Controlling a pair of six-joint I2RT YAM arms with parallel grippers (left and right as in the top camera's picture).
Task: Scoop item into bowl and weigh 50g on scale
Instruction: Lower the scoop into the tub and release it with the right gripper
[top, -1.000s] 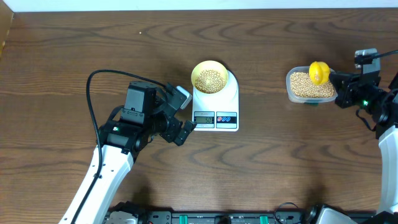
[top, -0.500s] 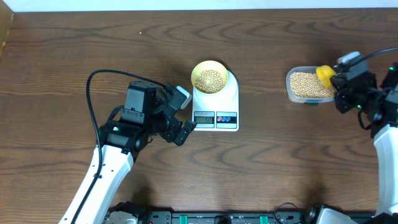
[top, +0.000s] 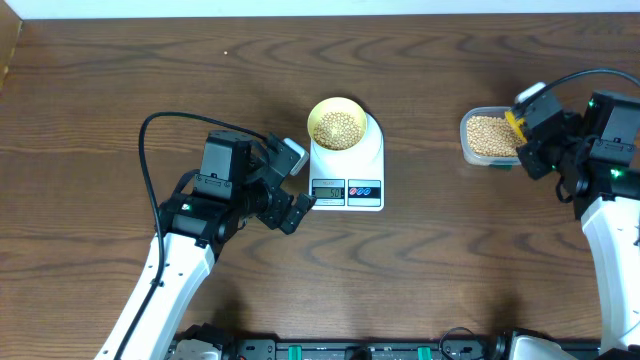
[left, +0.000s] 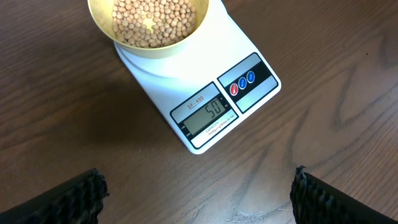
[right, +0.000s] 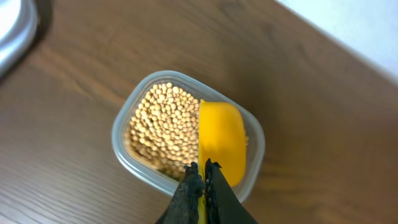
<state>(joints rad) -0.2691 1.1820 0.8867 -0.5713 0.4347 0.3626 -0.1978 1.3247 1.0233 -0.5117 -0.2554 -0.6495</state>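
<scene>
At the table (top: 450, 270), the right gripper (right: 202, 174), shut tight on the scoop (right: 221, 140), has turned at the tub's right edge. The left gripper (top: 300, 183) stays wide open and empty just left of the scale (top: 365, 160), so scooping looks finished. The left wrist view shows the display (left: 208, 112) reading 50 under the bowl (top: 336, 100) of beans (left: 152, 18), and the right wrist view shows the scoop over the tub's beans.
</scene>
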